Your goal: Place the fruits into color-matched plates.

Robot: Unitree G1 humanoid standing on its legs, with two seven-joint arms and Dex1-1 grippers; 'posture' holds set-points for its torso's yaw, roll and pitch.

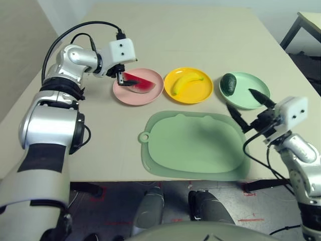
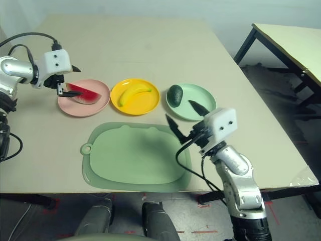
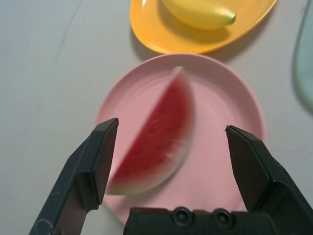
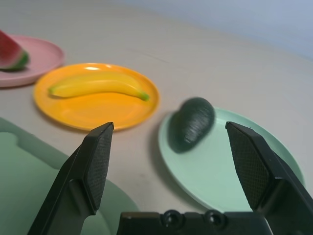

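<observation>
All three fruits lie in matching plates: watermelon wedge (image 1: 139, 83) in pink plate (image 1: 150, 97), banana (image 1: 186, 82) in yellow, avocado (image 1: 228, 83) in green. Both grippers, left (image 1: 122, 80) and right (image 1: 247, 106), are spread and empty. Risk: a careless retreat may clip a plate rim and spill its fruit.

The red watermelon wedge (image 1: 139, 83) lies on the pink plate (image 1: 150, 95). The yellow banana (image 1: 186, 82) lies on the yellow-orange plate (image 1: 198, 93). The dark green avocado (image 1: 229, 83) rests on the mint plate (image 1: 248, 98).
</observation>
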